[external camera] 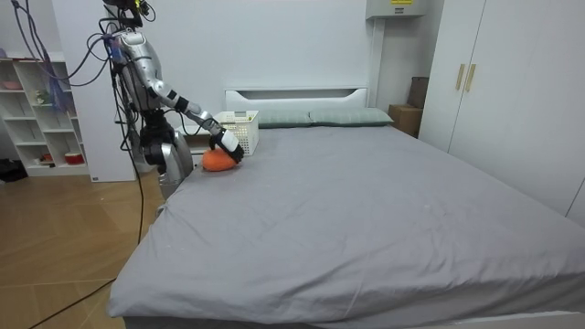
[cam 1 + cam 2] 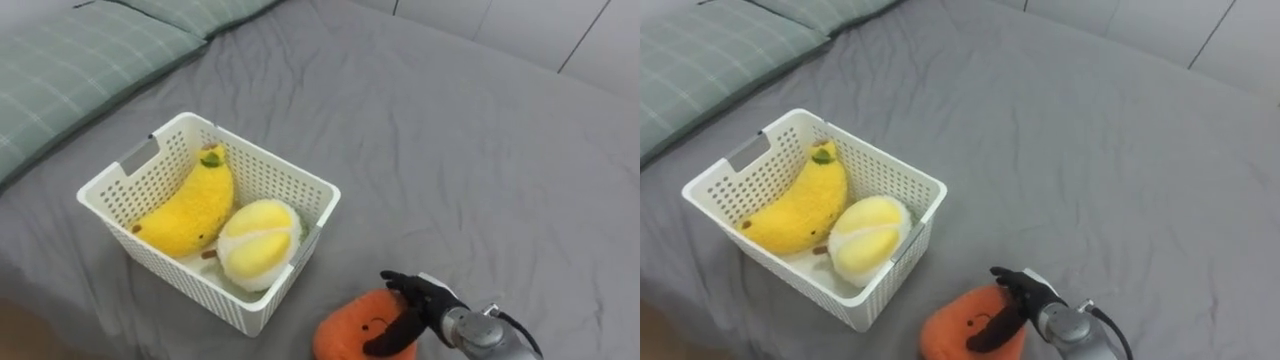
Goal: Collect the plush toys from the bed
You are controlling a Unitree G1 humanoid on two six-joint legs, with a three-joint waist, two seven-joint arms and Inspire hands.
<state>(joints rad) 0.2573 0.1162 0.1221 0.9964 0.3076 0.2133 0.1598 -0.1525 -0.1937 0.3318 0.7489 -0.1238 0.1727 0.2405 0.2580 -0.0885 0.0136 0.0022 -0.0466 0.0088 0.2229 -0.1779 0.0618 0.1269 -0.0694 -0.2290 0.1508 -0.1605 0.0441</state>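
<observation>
An orange plush toy [image 2: 355, 328] with a small face lies on the grey bed just right of a white perforated basket [image 2: 285, 186]. My right hand [image 2: 418, 304] rests on the toy's right side, its dark fingers spread open and thumb lying across the plush. In the basket lie a yellow banana plush [image 2: 190, 208] and a round pale-yellow plush [image 2: 257, 240]. In the room view I stand at the bed's side near its head, right arm stretched out, with the right hand [image 1: 229, 146] on the orange toy [image 1: 213, 162] beside the basket [image 1: 239, 126].
The grey bedsheet [image 2: 460, 150] stretches wide to the right and far side. A green checked pillow [image 2: 70, 70] lies beyond the basket at the left. White wardrobe doors [image 1: 512, 91] stand on the room view's right, a shelf unit [image 1: 37, 110] on its left.
</observation>
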